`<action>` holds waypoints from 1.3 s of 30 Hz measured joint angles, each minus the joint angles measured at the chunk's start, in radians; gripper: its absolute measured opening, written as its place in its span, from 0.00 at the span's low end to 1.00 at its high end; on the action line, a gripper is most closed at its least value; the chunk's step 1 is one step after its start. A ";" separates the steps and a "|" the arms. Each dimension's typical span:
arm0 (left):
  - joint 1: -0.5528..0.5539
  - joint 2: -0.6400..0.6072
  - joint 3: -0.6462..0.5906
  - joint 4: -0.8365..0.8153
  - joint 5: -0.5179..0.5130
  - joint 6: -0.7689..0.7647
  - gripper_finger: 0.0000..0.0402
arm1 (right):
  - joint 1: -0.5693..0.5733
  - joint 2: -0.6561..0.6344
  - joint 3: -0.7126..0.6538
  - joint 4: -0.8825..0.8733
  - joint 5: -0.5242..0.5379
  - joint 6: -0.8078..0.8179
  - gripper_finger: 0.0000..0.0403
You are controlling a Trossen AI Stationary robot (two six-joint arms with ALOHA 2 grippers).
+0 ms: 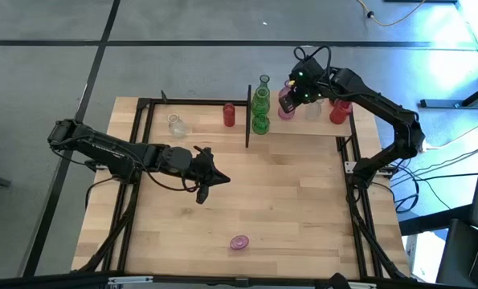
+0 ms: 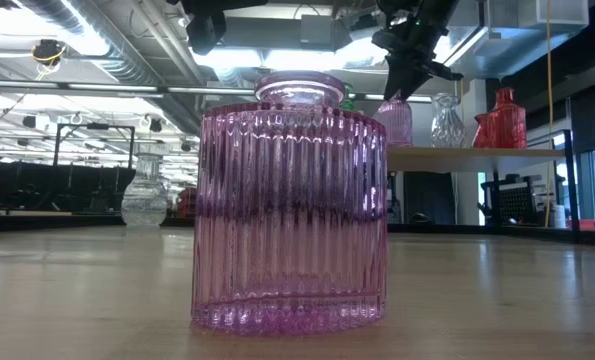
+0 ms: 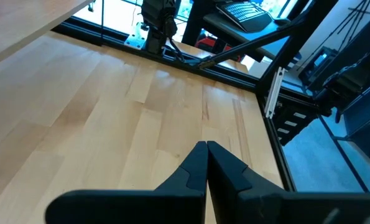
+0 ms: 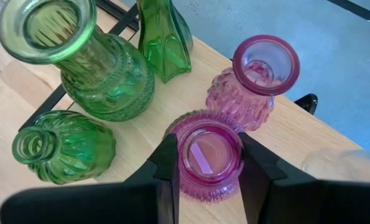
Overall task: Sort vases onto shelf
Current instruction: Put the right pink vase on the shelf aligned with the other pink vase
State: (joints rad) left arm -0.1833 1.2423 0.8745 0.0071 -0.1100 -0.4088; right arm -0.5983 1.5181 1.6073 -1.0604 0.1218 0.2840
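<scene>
A ribbed pink cylindrical vase (image 2: 290, 205) stands closest to the low camera, alone on the wooden tabletop (image 1: 287, 201), far from both grippers.

The right gripper (image 4: 208, 163) is over the shelf (image 4: 141, 134) at the far side of the table. Between its two fingers (image 4: 167, 163) sits a round pink vase with a wide mouth (image 4: 209, 155). The fingers stand on both sides of its neck and seem to touch it; the vase appears to rest on the shelf board, but I cannot tell this for sure. Just beyond this gripper stands a second pink vase with a flared rim (image 4: 253, 84). To one side of the gripper stand three green vases: a small bulbous one (image 4: 63, 146) nearest to it, a large one with a wide neck (image 4: 91, 62) behind that, and a narrow tall one (image 4: 164, 38) farther away. On the other side of the gripper, a clear vase (image 1: 313, 111) and a red vase (image 1: 339, 111) stand on the same shelf.

The left gripper (image 3: 207, 163) hovers above the middle of the tabletop, its fingers pressed together with nothing between them. Beyond it, at the far edge, are a clear vase (image 1: 176, 124) and a red cylindrical vase (image 1: 229, 115).
</scene>
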 joint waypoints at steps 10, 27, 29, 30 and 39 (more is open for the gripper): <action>0.000 0.000 0.000 0.000 0.000 0.000 0.00 | 0.000 0.000 0.000 0.008 0.009 -0.001 0.22; 0.000 0.000 0.000 0.000 0.019 -0.002 0.00 | 0.002 0.000 0.000 0.010 0.015 0.003 0.26; 0.000 0.000 0.000 0.000 0.019 -0.003 0.00 | 0.002 0.000 0.000 0.010 0.017 0.008 0.28; 0.000 0.000 0.000 0.000 0.019 -0.003 0.00 | 0.002 0.000 0.000 0.010 0.017 0.008 0.29; 0.000 0.000 0.000 0.000 0.019 -0.003 0.00 | 0.002 0.000 0.000 0.013 0.016 0.010 0.30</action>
State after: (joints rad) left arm -0.1837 1.2424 0.8745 0.0074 -0.0910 -0.4114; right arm -0.5961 1.5181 1.6077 -1.0477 0.1383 0.2943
